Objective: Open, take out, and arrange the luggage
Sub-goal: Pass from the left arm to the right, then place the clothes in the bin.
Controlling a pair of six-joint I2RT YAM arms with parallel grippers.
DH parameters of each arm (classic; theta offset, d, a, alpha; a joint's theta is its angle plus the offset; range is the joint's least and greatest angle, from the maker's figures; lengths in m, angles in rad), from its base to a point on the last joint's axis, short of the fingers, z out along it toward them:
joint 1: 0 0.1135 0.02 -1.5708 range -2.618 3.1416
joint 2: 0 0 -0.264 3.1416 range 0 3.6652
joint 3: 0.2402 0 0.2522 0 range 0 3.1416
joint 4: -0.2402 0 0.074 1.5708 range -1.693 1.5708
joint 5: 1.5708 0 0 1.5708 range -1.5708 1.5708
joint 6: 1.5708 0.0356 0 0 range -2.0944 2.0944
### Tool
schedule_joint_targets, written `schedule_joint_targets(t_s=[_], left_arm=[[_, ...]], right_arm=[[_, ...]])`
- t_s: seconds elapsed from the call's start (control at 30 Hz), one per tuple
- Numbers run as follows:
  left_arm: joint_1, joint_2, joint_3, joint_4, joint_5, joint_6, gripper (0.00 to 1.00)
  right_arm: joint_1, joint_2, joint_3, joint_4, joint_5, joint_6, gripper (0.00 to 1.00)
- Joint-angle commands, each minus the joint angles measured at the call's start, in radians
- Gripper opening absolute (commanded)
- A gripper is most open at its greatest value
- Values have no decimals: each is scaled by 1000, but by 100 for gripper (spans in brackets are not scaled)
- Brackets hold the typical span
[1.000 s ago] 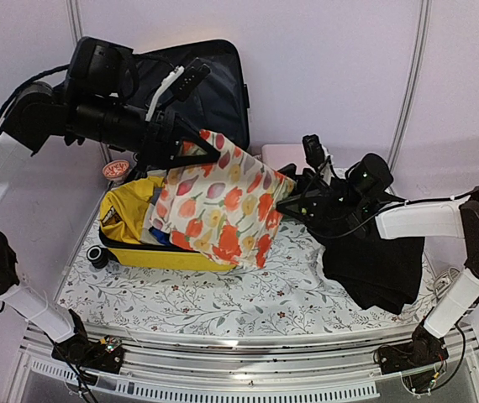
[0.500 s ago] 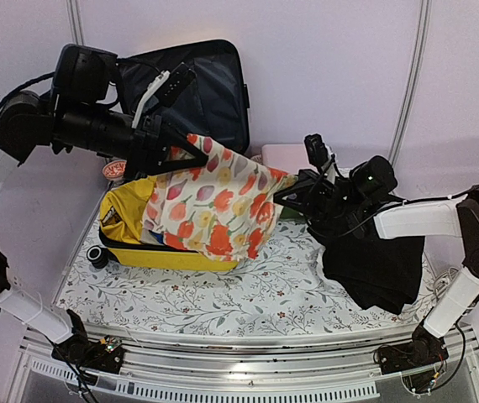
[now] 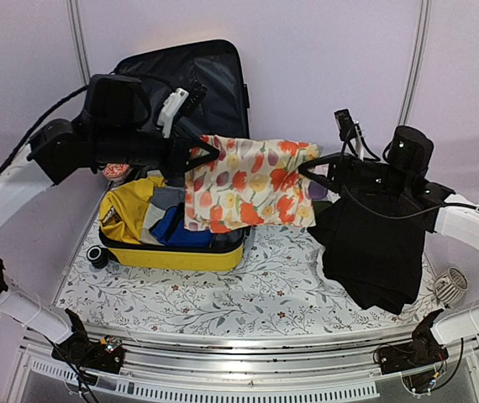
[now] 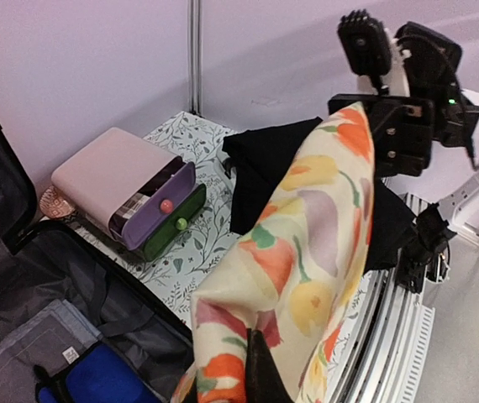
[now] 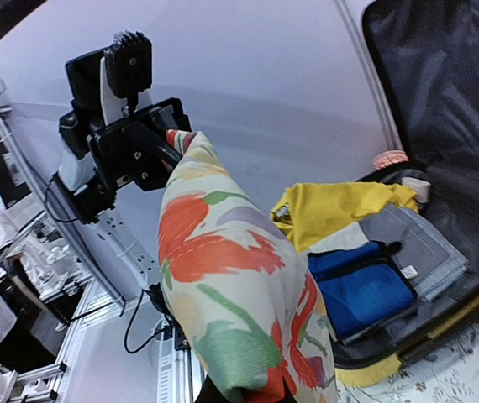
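Across the patterned table [image 3: 248, 298] we work from the biggest thing down. At its back-left the luggage [image 3: 168, 256] lies open, its yellow shell flat on the table and its black-lined lid [image 3: 214, 92] standing against the wall. To the right, well apart from the shell, a heap of black clothing [image 3: 374, 252] sits on the table.

Above both hangs the floral cloth [image 3: 244, 180], stretched between the arms with its long axis running left to right and its lower edge draping over the shell's right end. Folded pieces remain inside the shell, among them a blue garment [image 3: 172, 227].

We see the left gripper [image 3: 202, 155] pinched on the cloth's left top corner and the right gripper [image 3: 311, 164] pinched on the right one. The luggage lies below the left gripper and slightly nearer us, so the left arm is the closer one. From the right gripper it lies down and to the left, with the black heap directly beneath that gripper. We judge that setting the cloth down calls for carrying it rightward, clear of the shell.
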Motion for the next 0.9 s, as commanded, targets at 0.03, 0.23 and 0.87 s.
schedule_joint_targets(t_s=[0.03, 0.23, 0.87], left_arm=[[26, 47, -89, 345, 40, -63, 0], [34, 235, -57, 583, 253, -149, 0], [-110, 803, 404, 834, 616, -378, 0]], right_arm=[[-6, -137, 138, -551, 249, -88, 1], [-8, -190, 272, -960, 511, -58, 1], [-152, -404, 406, -1619, 941, 169, 1]])
